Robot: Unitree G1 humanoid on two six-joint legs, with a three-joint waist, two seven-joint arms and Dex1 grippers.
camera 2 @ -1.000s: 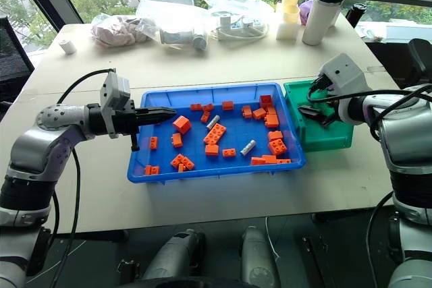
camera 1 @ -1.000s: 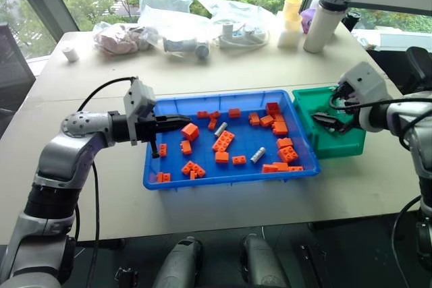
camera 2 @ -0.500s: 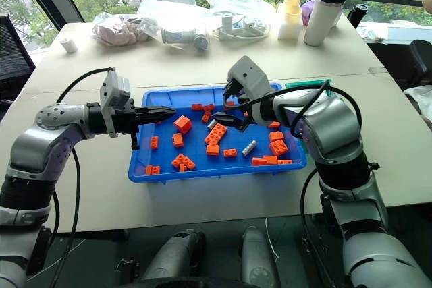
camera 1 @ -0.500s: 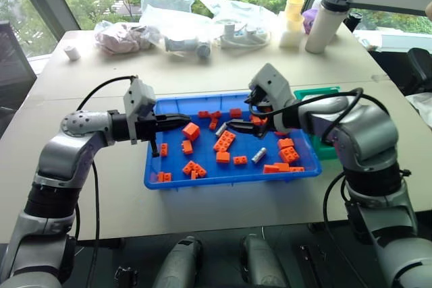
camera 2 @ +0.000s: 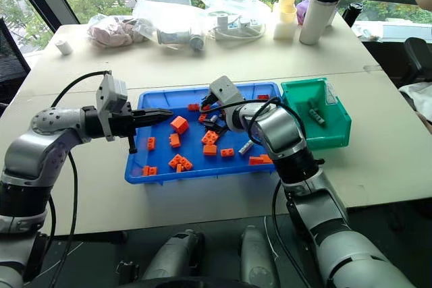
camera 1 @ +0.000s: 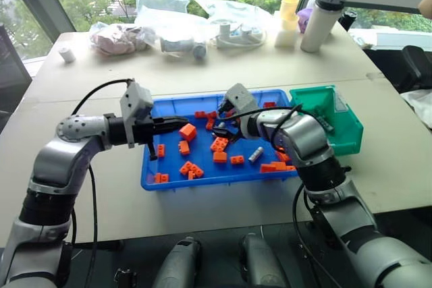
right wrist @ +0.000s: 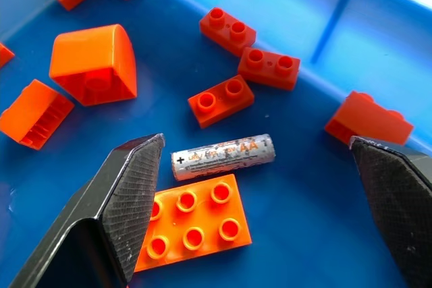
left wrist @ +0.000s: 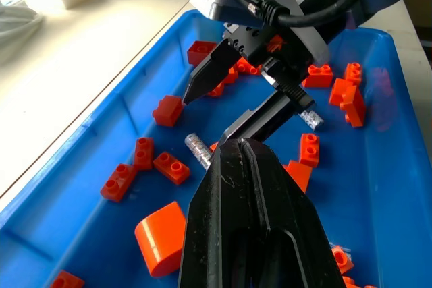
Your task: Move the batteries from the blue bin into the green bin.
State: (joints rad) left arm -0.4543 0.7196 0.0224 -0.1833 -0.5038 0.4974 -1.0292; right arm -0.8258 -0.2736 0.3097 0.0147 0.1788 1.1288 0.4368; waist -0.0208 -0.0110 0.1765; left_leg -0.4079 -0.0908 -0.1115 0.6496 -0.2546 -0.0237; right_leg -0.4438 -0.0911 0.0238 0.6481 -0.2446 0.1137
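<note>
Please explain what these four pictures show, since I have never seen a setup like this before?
A humanoid robot with two arms works at a table. Two pictures come from cameras on its head, looking down; the other two from cameras on its wrists.

On the table sits the blue bin holding orange toy bricks and batteries. The green bin stands beside it.

The right gripper is open, its fingers either side of a battery lying by a brick. Nothing is held yet. The left gripper is shut and empty over the blue bin.
</note>
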